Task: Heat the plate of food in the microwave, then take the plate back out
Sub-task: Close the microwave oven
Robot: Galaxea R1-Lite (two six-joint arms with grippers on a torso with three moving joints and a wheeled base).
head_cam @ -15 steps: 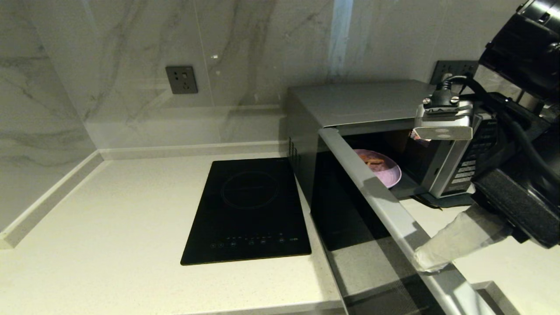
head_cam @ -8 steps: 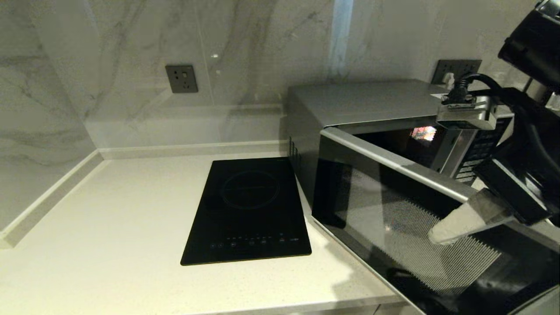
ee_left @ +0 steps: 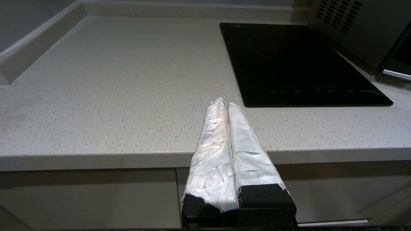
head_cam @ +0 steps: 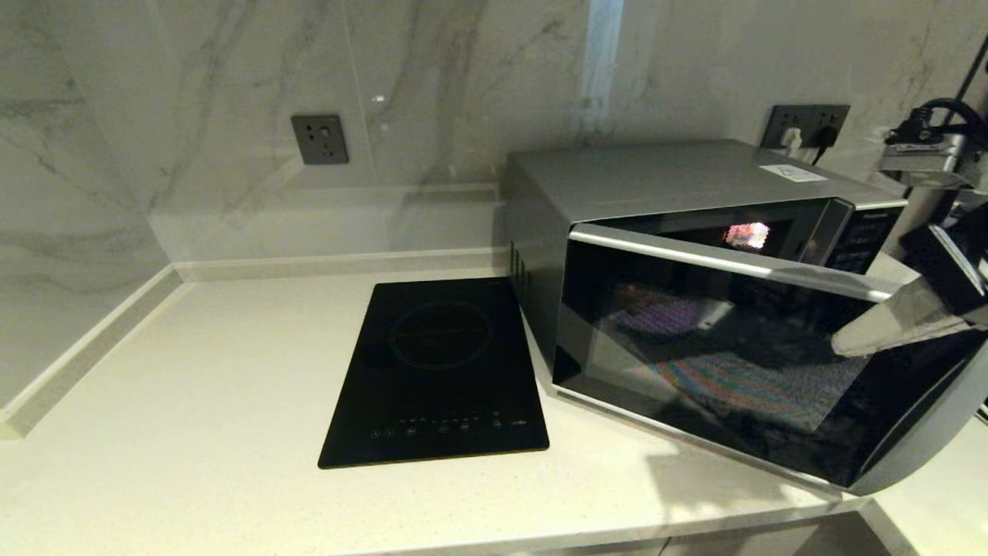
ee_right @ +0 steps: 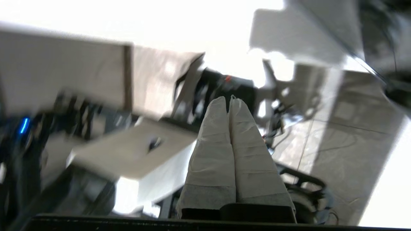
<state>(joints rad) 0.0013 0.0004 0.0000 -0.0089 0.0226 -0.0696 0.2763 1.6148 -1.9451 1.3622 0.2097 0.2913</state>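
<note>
Boxy silver-grey microwave [head_cam: 695, 255]: dark glass door ajar | lavender plate of food [head_cam: 656, 316]: dim through glass | right claw [head_cam: 841, 345]: clenched empty, against door | left claw [ee_left: 224, 104]: clenched, before pale speckled counter [ee_left: 112, 96].

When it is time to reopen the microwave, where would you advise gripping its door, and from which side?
Probably the silver strip along the top edge of the microwave door's free right end, approached from the front right: hinges sit left, and the right gripper, shut, is already there.
</note>
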